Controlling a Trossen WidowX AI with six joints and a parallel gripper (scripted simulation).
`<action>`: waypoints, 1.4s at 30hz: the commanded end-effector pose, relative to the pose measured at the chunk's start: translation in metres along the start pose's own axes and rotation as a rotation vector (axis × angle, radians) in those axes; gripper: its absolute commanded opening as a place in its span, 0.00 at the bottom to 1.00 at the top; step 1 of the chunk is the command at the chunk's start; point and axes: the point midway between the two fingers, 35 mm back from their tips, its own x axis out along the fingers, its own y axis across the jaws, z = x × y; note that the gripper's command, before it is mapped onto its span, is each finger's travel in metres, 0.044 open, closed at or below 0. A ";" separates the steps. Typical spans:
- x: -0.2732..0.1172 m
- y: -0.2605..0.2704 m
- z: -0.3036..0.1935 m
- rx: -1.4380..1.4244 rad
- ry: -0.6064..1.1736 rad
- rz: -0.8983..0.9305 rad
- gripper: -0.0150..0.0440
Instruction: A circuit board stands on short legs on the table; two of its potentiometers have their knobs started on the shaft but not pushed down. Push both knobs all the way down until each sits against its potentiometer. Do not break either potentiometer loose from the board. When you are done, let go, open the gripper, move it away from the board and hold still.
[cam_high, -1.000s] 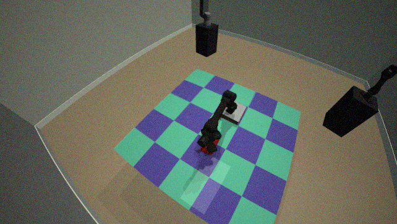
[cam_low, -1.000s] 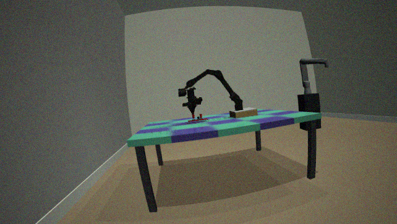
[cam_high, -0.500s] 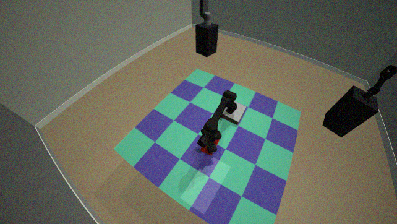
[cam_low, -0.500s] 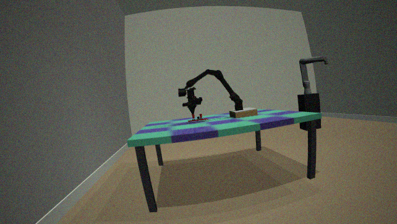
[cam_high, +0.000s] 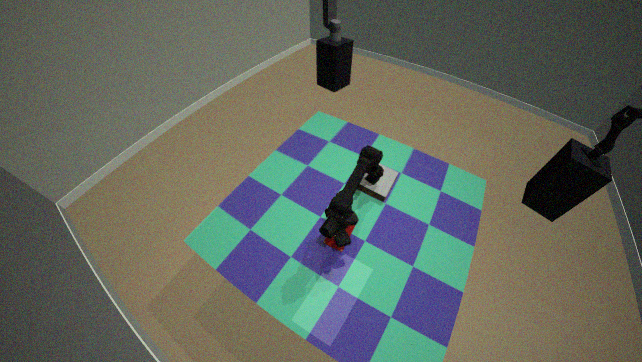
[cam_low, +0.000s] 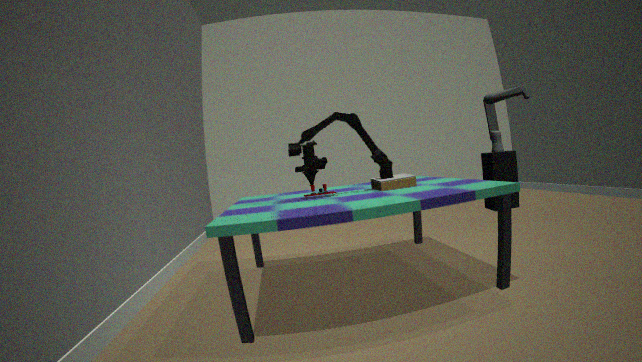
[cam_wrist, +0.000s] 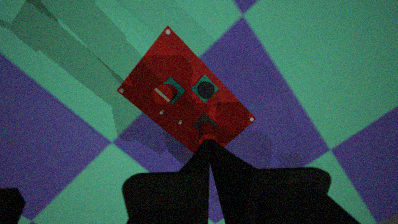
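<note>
A red circuit board (cam_high: 330, 242) (cam_low: 327, 193) (cam_wrist: 170, 55) stands low on the table. One red knob (cam_wrist: 163, 93) (cam_low: 324, 186) with a pale line stands on a green potentiometer, with nothing touching it. The other red knob (cam_low: 313, 188) (cam_wrist: 207, 136) is at the board's near corner in the wrist view, mostly hidden by the fingertips. A third potentiometer (cam_wrist: 205, 89) shows a dark round top. My gripper (cam_low: 313, 184) (cam_wrist: 208, 143) is shut and empty, pointing down with its tips at the top of that second knob; whether they touch it I cannot tell.
The arm's base stands on a pale block (cam_high: 387, 184) (cam_low: 400, 182) on the checkered table (cam_high: 445, 260) (cam_low: 385, 210). Two dark pedestals (cam_high: 334, 64) (cam_high: 565, 180) with other arms stand beyond the table. Small pale pins (cam_wrist: 180, 122) stick up from the board.
</note>
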 end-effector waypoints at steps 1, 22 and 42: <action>0.003 0.000 0.001 -0.002 -0.004 -0.001 0.25; 0.005 0.000 0.001 -0.002 -0.004 -0.001 0.25; 0.009 0.000 0.001 -0.002 -0.004 -0.001 0.25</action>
